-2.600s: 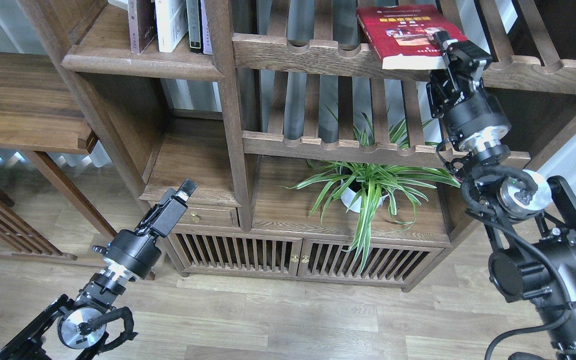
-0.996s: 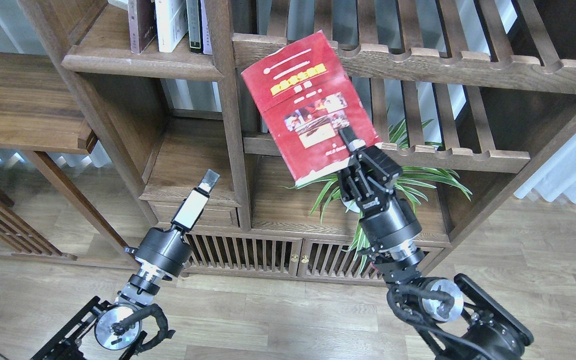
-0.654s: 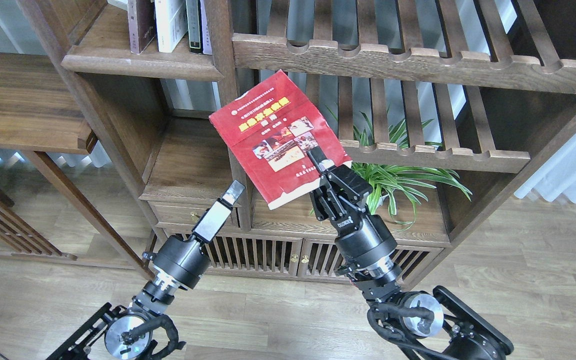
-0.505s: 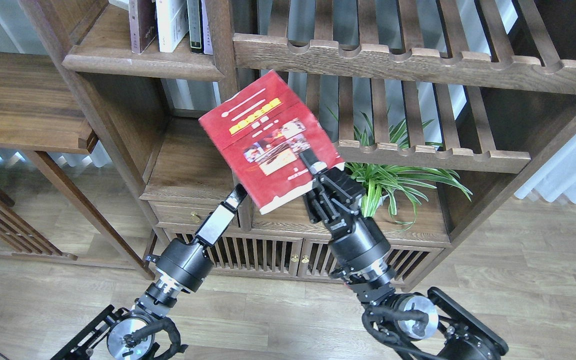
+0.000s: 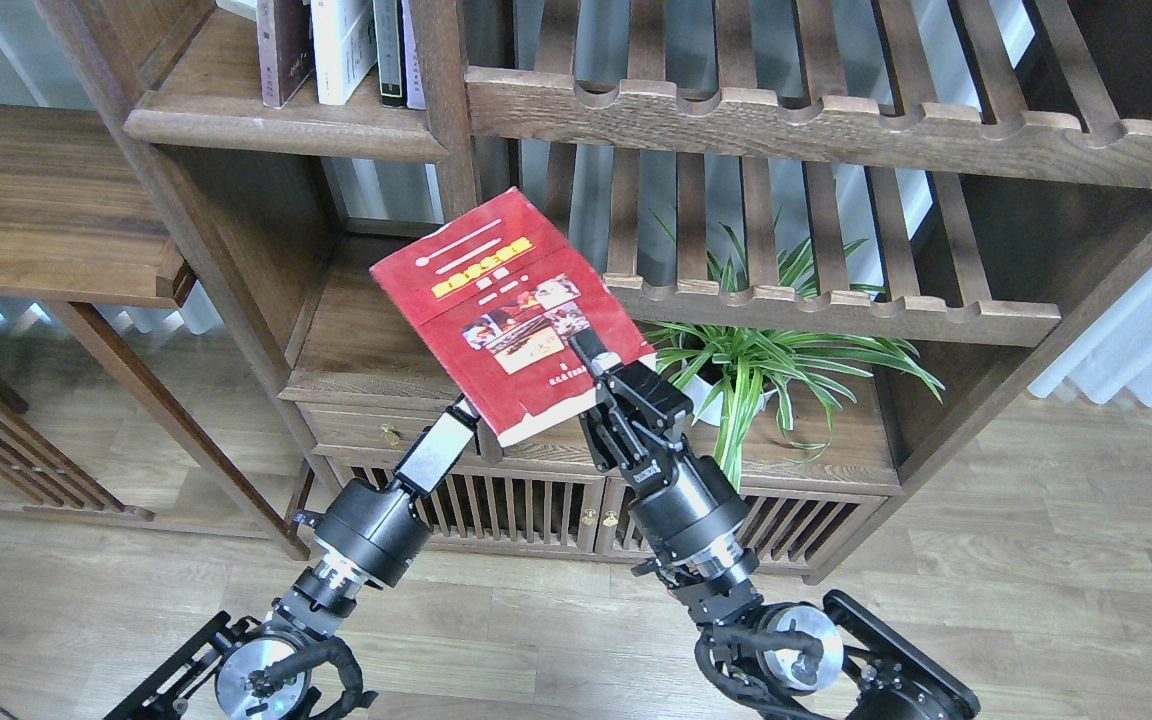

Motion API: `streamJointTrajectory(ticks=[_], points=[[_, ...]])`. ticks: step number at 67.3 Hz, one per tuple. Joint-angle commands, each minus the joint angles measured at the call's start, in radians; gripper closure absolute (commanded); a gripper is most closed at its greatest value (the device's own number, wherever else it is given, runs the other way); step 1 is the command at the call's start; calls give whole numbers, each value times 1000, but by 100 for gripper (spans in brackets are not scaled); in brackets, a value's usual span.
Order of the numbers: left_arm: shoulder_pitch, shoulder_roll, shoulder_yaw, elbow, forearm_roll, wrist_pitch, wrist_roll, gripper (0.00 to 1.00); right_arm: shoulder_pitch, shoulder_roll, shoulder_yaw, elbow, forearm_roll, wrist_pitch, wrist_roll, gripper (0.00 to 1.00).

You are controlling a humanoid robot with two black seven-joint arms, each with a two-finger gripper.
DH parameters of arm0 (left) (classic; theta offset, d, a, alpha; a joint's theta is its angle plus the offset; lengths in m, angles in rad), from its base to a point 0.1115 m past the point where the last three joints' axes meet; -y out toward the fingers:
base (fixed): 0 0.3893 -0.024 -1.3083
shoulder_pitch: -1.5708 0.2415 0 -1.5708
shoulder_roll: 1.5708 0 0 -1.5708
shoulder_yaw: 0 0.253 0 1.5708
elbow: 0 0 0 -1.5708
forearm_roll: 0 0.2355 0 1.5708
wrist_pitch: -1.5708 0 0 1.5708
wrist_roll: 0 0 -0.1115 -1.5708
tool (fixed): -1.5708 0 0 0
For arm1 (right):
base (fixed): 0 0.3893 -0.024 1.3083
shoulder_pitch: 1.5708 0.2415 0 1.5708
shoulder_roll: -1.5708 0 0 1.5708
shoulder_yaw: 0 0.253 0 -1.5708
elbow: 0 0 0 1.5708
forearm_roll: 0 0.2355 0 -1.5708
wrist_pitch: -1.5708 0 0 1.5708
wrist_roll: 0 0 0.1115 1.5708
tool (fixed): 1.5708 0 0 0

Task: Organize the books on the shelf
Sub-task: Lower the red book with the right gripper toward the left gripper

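The red book (image 5: pixel 496 300), with a yellow title band and photos, is held in the air in front of the bookcase, cover facing me and tilted. My right gripper (image 5: pixel 598 368) is shut on its lower right corner. My left gripper (image 5: pixel 460 412) points up at the book's lower left edge, with its tip partly hidden behind the book; I cannot tell its fingers apart. The shelf (image 5: pixel 276 128), a solid brown board with a rounded front edge, is at the upper left and carries thin upright books (image 5: pixel 341 45). The yellow-green book is out of view.
Two slatted racks (image 5: pixel 836 120) (image 5: pixel 836 305) span the bookcase's right half. A potted spider plant (image 5: pixel 746 375) stands under them. A lower board over a drawer (image 5: pixel 376 340) lies behind the book. A cabinet with slatted doors (image 5: pixel 536 505) is below, and a wooden side table (image 5: pixel 46 210) stands at the left.
My right gripper has carried the red book from the top slatted rack down and to the left. My left gripper has risen to the right until it meets the book's lower edge.
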Motion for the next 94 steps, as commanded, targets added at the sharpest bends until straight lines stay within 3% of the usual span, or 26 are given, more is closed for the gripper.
streamJointTrajectory(ticks=[1, 58, 74, 94], points=[[14, 0, 6, 1, 0, 0, 1, 2, 3, -6, 31, -15, 3, 0, 0, 95], [7, 5, -42, -23, -126, 0, 4, 5, -42, -3, 37, -69, 4, 0, -2, 95], [17, 172, -57, -22, -227, 0, 1, 3, -37, 11, -4, -63, -2, 0, -8, 95], [14, 183, -36, -20, -279, 0, 3, 4, -20, 11, -33, -63, -5, 0, -9, 95]])
